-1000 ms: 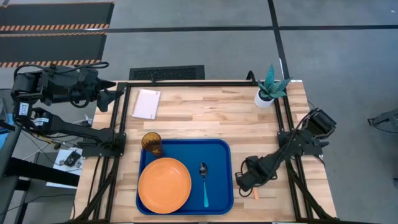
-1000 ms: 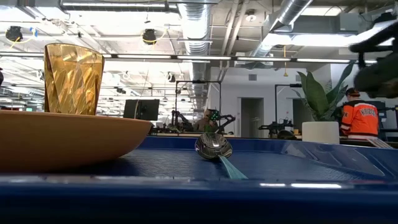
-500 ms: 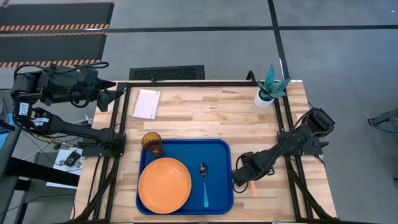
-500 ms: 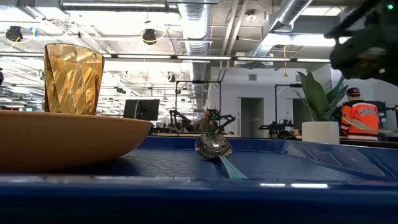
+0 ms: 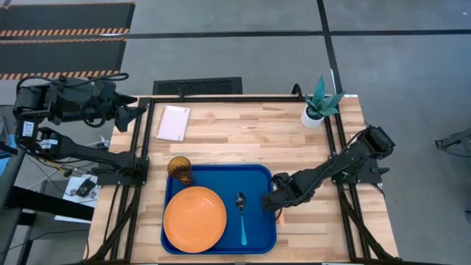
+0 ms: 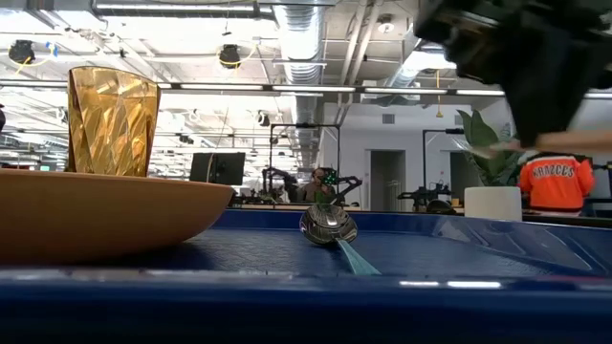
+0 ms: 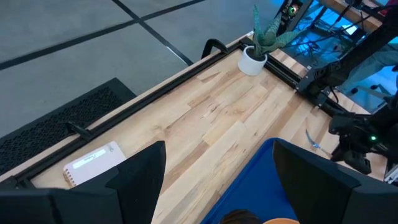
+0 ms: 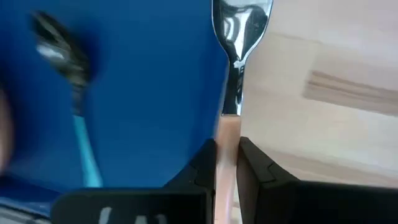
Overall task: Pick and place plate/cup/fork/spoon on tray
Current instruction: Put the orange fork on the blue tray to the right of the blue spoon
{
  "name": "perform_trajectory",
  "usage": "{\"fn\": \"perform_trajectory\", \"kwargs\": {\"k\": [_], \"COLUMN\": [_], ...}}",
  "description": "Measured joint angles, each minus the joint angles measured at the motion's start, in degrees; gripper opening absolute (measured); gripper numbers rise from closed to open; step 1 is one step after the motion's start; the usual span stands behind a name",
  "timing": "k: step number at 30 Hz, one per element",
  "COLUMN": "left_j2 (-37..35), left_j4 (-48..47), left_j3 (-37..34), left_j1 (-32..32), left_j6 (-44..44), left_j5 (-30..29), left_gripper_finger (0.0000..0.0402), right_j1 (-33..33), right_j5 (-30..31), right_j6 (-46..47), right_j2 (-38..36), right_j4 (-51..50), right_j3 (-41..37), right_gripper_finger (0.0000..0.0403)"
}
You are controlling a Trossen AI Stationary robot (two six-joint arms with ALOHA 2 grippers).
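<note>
Three of the four pieces already sit on the large rectangular blue plastic tray (image 5: 257, 177) with its raised rim: the round flat orange plate (image 5: 195, 219) at about seven o'clock in the tray, the small spoon (image 5: 241, 215) with silver bowl and light blue handle just beside it toward three o'clock, and the translucent amber tumbler cup (image 5: 179, 168) at the tray's eleven o'clock corner, though whether the cup stands inside the rim or on it cannot be told.

The right hand (image 5: 274, 204) is at the tray's three o'clock edge, closed on the orange handle of the small silver-tined fork (image 8: 235, 37). In the right wrist view the fork lies right along the line where blue tray meets pale wooden tabletop (image 5: 250, 132).

Likely risk: if let go here, the fork could land across the raised rim and tip back onto the wood, since its tines hang directly over that edge. The thin handle is pinched partway along, so the fork may also swing or slip.

Open tray floor lies between the spoon and the three o'clock rim, and more toward twelve o'clock; it is narrow, so drifting toward nine o'clock could knock the spoon.

The left hand (image 7: 214, 186) waits off the tabletop's ten o'clock corner, fingers apart, holding nothing.
</note>
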Motion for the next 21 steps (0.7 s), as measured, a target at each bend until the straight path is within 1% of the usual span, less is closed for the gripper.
{"fn": "perform_trajectory", "kwargs": {"k": [7, 13, 18, 21], "left_j2": [0.0, 0.0, 0.0, 0.0], "left_j4": [0.0, 0.0, 0.0, 0.0], "left_j3": [0.0, 0.0, 0.0, 0.0], "left_j1": [0.0, 0.0, 0.0, 0.0], "left_j6": [-0.5, -0.5, -0.6, -0.6], "left_j5": [0.0, -1.0, -1.2, -1.2], "left_gripper_finger": [0.0282, 0.0282, 0.0282, 0.0282], "right_j1": [-0.1, 0.1, 0.1, 0.2], "right_j5": [5.4, 9.7, 11.7, 11.6], "right_j6": [0.1, 2.2, 2.2, 2.2], "right_j2": [0.0, 0.1, 0.1, 0.1], "right_j4": [3.8, 7.8, 9.5, 10.3], "right_j3": [3.1, 3.2, 3.2, 3.2], "right_gripper_finger": [0.0042, 0.0042, 0.0042, 0.0042]}}
